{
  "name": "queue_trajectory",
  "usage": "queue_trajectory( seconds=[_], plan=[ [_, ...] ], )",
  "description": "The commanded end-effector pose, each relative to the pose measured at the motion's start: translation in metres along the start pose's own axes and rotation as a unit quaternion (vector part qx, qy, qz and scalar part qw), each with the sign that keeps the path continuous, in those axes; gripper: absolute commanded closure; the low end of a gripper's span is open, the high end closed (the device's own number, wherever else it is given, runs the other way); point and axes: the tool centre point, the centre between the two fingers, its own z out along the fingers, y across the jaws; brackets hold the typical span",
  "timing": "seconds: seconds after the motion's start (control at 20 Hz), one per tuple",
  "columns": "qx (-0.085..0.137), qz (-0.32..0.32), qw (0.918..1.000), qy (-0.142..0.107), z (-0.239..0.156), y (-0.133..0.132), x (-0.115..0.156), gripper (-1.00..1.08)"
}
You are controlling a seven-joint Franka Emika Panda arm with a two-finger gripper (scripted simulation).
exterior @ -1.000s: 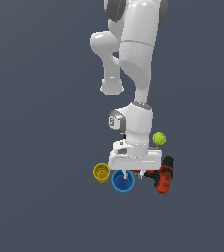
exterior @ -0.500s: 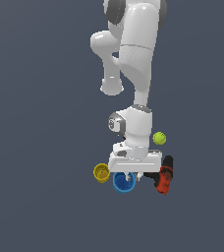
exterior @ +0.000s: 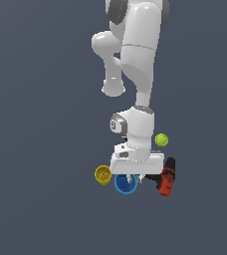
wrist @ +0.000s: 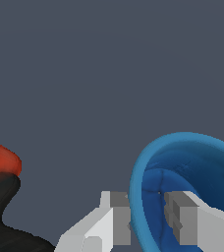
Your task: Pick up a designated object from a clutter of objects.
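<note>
The blue cup stands open side up beside the smaller yellow cup. My gripper is straight above it, down at its rim. In the wrist view the blue cup fills one corner. One finger is outside the cup's wall and the other finger is inside. The jaws are still open around that wall. The red-and-black drill lies beside the cup at the exterior view's right and also shows in the wrist view. The tennis ball sits farther back. The brick block is hidden.
The arm's white hand covers the ground behind the blue cup. The dark grey floor stretches out around the cluster.
The hand has come down a little onto the blue cup. The blue cup has shifted slightly to the right; the yellow cup, drill and ball have stayed in place.
</note>
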Motion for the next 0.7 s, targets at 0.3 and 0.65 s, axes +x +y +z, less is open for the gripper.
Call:
queue_trajectory(
  seconds=[0.3, 0.65],
  plan=[
    [0.001, 0.001, 1.0000, 0.001, -0.027, -0.007, 0.005, 1.08],
    [0.002, 0.002, 1.0000, 0.000, -0.073, -0.019, 0.011, 1.08]
  ],
)
